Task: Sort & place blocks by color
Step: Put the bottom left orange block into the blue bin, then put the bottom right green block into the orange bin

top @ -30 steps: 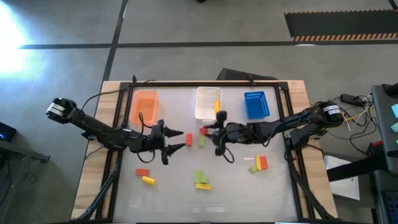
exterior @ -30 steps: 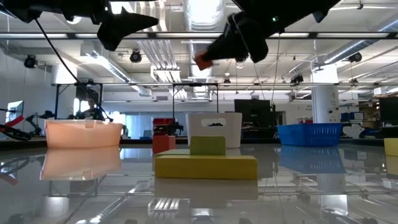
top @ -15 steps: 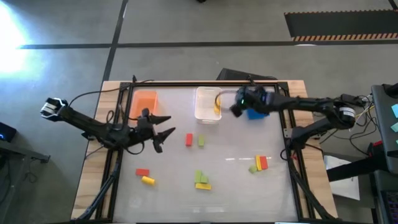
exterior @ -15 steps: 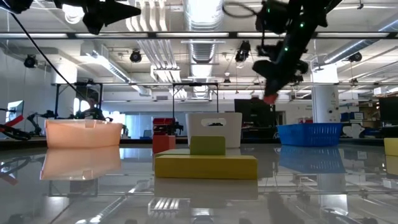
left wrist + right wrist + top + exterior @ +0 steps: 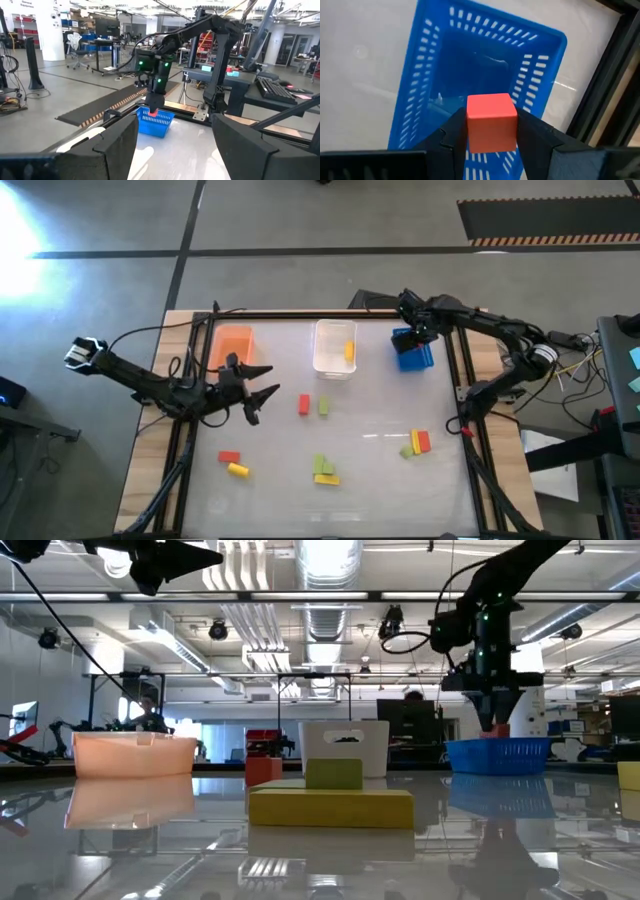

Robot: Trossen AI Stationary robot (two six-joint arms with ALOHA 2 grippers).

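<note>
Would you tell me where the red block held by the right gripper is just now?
The red block is clamped in the right gripper directly above the blue bin, at the table's far right in the high view.

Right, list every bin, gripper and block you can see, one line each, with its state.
Right gripper: shut on a red block, above the blue bin.
Left gripper: open, holding nothing, above the table beside the orange bin.
Blue bin: upright, nothing seen inside.
Clear bin: upright, one yellow block inside.
Orange bin: upright, contents unclear.
Loose blocks: lying scattered on the table, unsorted.
</note>
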